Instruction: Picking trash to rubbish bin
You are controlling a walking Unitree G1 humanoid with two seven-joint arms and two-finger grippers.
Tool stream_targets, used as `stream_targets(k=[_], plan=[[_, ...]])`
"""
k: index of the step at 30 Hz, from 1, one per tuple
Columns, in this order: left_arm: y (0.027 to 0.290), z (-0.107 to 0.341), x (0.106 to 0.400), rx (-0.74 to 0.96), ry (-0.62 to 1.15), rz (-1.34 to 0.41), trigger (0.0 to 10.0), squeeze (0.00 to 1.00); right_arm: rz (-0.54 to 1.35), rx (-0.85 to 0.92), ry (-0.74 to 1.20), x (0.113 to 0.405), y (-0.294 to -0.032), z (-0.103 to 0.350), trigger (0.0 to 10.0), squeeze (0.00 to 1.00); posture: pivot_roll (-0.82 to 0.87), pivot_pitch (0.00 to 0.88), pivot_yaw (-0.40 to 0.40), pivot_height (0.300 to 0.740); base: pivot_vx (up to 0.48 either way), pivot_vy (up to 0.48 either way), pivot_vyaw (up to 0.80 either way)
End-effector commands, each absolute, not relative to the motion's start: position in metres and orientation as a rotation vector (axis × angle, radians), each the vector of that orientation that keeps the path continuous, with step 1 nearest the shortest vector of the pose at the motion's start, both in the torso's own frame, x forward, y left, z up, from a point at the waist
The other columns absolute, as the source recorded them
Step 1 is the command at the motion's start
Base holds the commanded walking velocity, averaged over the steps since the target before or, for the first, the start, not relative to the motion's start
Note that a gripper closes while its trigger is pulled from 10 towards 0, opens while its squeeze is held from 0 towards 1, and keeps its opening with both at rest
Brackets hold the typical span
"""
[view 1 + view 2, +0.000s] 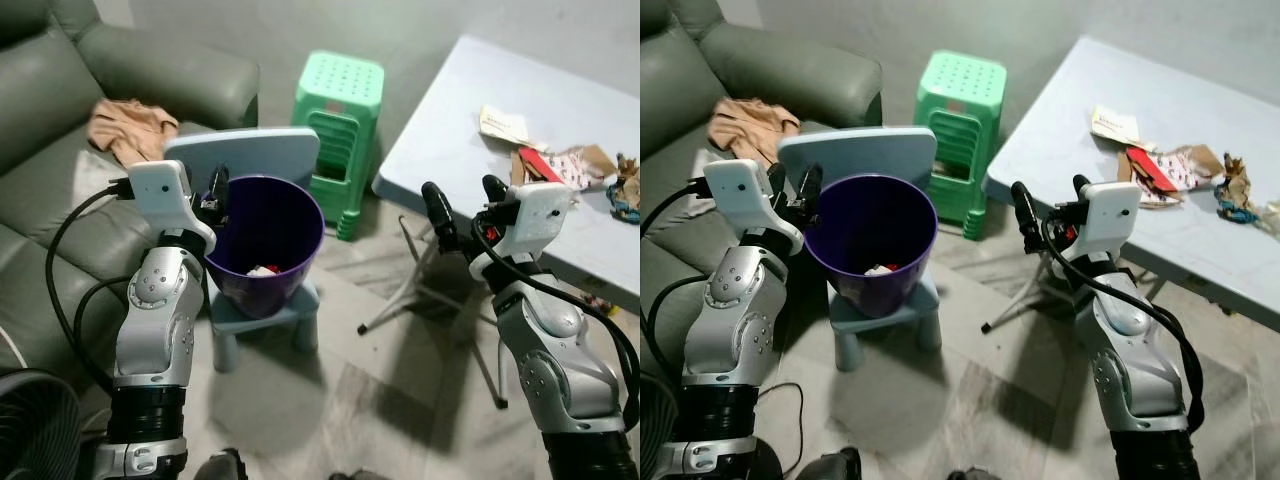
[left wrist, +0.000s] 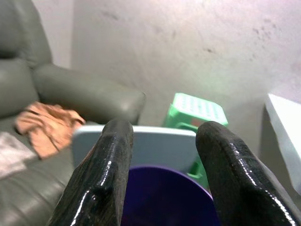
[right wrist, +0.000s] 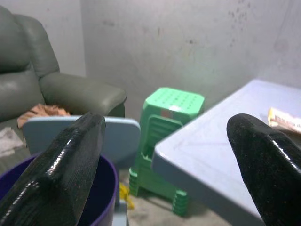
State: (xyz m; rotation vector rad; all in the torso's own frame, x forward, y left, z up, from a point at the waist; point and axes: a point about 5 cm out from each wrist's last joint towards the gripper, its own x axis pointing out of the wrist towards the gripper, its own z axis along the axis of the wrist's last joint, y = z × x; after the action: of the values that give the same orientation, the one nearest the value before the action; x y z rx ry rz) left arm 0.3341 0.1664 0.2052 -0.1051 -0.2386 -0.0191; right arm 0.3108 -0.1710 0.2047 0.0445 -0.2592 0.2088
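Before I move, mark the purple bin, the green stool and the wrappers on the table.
purple bin (image 1: 300, 262), left eye view, front wall.
green stool (image 1: 342, 82), left eye view, perforated seat.
wrappers (image 1: 1155, 168), right eye view, red piece.

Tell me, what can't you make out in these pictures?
- Scraps in the purple bin: head views, too small and shadowed to name.
- Trash pile on the table: too small to identify; its far end is cut by the edge.
- Black object at the bottom edge: cut off.
- Orange cloth on the sofa: crumpled, kind unclear.
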Motion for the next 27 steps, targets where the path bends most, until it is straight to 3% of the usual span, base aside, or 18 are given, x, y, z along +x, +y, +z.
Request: stream_targets(k=[1, 27], plan=[[0.164, 0.202, 0.332, -0.104, -0.226, -0.019, 10.0, 0.00, 0.181, 0.039, -0.259, 0.313, -0.178, 0.202, 10.0, 0.00, 0.09, 0.025, -0.111, 0.740, 0.000, 0.000, 0.00], [0.157, 0.176, 0.321, -0.121, -0.113, -0.016, 10.0, 0.00, 0.156, 0.078, -0.210, 0.307, -0.177, 0.167, 10.0, 0.00, 0.11, 0.002, -0.098, 0.740, 0.000, 0.000, 0.00]])
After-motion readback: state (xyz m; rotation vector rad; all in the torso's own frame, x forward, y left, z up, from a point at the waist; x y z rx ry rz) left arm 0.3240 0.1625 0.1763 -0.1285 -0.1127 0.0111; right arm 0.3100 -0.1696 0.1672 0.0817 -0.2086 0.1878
